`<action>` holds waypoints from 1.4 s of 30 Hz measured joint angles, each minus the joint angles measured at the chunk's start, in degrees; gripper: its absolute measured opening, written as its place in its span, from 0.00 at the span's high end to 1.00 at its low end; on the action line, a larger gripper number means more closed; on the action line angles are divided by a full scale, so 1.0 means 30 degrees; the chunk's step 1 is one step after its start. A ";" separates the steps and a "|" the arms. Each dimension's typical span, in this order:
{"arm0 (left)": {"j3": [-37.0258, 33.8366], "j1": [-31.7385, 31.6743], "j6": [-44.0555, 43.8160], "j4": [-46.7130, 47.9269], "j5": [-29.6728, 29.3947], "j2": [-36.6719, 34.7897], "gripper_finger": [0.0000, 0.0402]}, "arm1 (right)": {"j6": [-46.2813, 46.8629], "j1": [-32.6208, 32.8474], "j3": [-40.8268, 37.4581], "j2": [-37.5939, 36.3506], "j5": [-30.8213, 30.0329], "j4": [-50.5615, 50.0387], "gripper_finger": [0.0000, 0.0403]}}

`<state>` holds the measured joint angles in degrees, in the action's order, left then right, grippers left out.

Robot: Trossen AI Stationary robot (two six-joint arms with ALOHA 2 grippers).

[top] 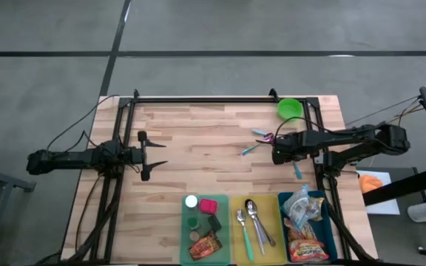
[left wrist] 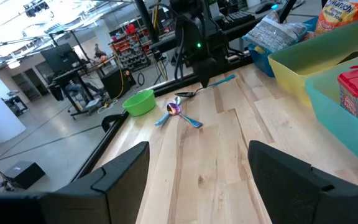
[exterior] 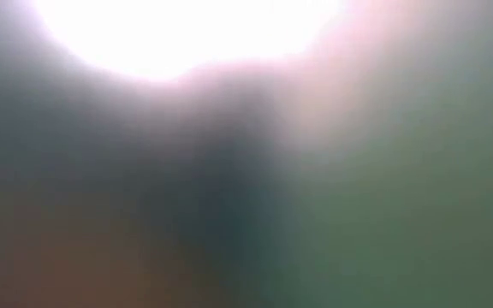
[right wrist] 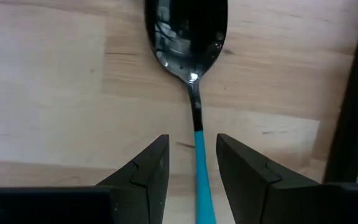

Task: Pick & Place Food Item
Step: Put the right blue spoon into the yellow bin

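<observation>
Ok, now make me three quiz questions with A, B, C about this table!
1. Where is the green bowl? A) by the table corner on the right arm's side B) on the floor C) upside down mid-table
2. How many trays? A) two B) three C) five
3. The left gripper is: A) shut on a spoon B) holding the bowl C) open, empty
Answers: A, it sits by that corner; B, green tray, yellow tray and blue tray stand side by side; C, its fingers are apart with nothing between.

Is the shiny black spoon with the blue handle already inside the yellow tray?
No, the shiny black spoon with the blue handle lies on the bare wooden table, its handle between the right pincer's fingers.
</observation>
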<state>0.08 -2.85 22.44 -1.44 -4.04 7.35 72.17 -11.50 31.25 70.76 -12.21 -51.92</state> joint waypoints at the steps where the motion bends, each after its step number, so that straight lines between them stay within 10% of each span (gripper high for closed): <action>1: 0.0000 -0.0003 0.0000 0.0000 0.0003 0.0000 0.31 | -0.0109 -0.0059 -0.0180 0.0074 -0.0006 0.0210 0.67; 19: 0.0000 0.0000 0.0002 -0.0003 -0.0001 0.0000 0.31 | -0.1061 -0.0106 -0.0906 0.0532 -0.0400 0.1842 0.68; 28: 0.0000 0.0000 0.0001 -0.0003 -0.0004 0.0000 0.31 | -0.1191 -0.0099 -0.0950 0.0532 -0.0338 0.2197 0.95; 42: 0.0000 0.0000 0.0000 -0.0003 0.0000 0.0000 0.31 | -0.1067 -0.0099 -0.0699 0.0579 -0.0438 0.1875 0.95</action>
<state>0.08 -2.85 22.44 -1.45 -4.04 7.35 68.97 -11.79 29.15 72.50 -13.52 -46.29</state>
